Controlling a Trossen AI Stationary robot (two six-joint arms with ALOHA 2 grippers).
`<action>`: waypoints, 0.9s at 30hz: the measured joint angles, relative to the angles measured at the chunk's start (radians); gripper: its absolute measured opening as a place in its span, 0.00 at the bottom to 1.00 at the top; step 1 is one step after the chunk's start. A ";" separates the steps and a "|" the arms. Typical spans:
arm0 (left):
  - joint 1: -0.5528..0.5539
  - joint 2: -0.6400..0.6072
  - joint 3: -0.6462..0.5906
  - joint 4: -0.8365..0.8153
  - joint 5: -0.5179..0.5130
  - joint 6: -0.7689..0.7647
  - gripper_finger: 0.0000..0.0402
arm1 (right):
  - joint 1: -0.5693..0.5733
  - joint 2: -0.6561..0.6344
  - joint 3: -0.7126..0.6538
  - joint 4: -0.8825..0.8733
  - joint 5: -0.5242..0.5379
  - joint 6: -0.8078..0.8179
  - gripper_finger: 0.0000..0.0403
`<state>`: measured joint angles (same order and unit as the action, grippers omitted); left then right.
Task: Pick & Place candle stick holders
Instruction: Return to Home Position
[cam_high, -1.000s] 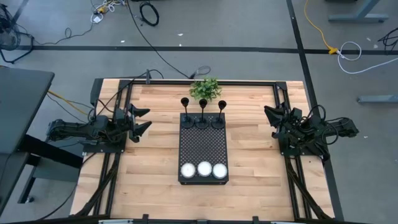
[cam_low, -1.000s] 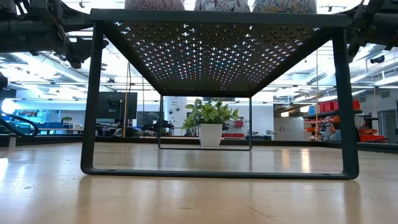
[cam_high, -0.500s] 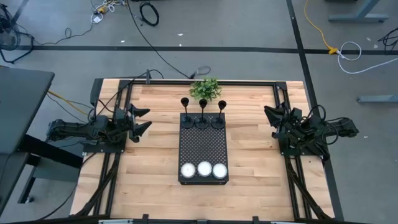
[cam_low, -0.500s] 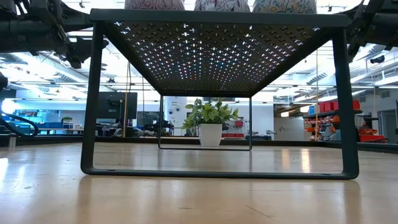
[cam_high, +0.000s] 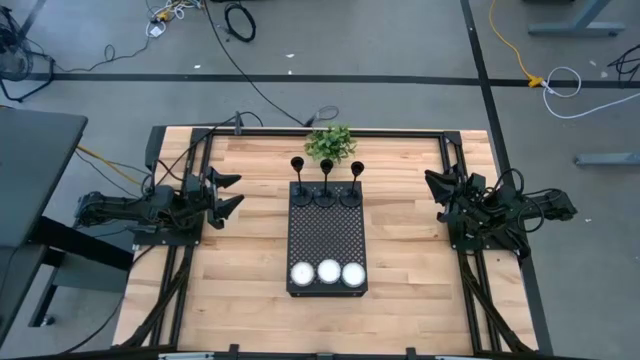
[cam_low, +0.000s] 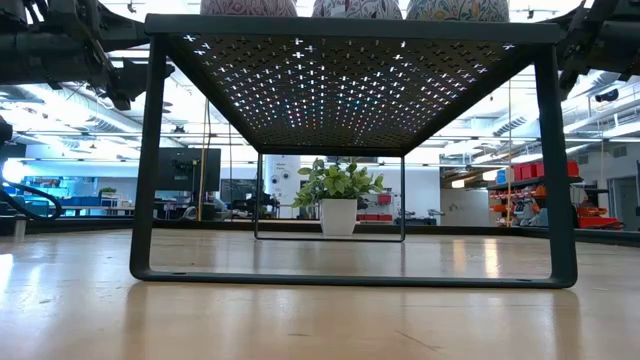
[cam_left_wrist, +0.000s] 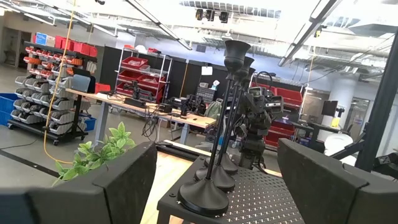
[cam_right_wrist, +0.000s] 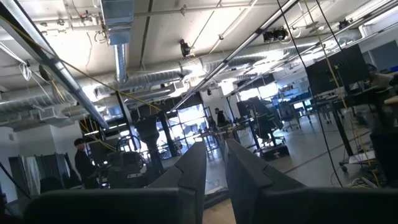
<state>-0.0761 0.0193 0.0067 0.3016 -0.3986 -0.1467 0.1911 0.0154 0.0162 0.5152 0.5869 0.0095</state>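
Observation:
Three black candle stick holders (cam_high: 326, 183) stand in a row by their round bases on the far end of the black perforated tray (cam_high: 327, 238). In the left wrist view the holders (cam_left_wrist: 219, 140) line up one behind another on the tray (cam_left_wrist: 267, 199). My left gripper (cam_high: 228, 195) is open and empty near the table's left edge, level with the holders; its fingers (cam_left_wrist: 214, 186) stand wide apart. My right gripper (cam_high: 437, 195) waits near the table's right edge, slightly open and empty (cam_right_wrist: 214, 162). The low view does not show the holders.
Three white tealight candles (cam_high: 328, 271) sit on the tray's near end; they also show in the low view (cam_low: 355, 7). A small potted plant (cam_high: 330, 143) stands at the far edge behind the holders. The tray stands raised on a frame of legs (cam_low: 145, 160). Bare wood lies on both sides.

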 joint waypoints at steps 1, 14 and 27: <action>0.000 0.000 0.000 0.000 0.000 0.000 0.82 | 0.000 0.000 0.000 0.000 0.000 0.000 0.14; 0.000 0.000 0.000 0.000 0.000 0.000 0.82 | 0.000 0.000 0.000 0.000 0.000 0.000 0.14; -0.015 -0.006 0.000 -0.001 0.009 0.000 0.82 | 0.000 0.000 0.000 0.000 0.000 0.000 0.14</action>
<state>-0.0914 0.0136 0.0067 0.3004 -0.3901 -0.1467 0.1910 0.0154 0.0162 0.5156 0.5869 0.0097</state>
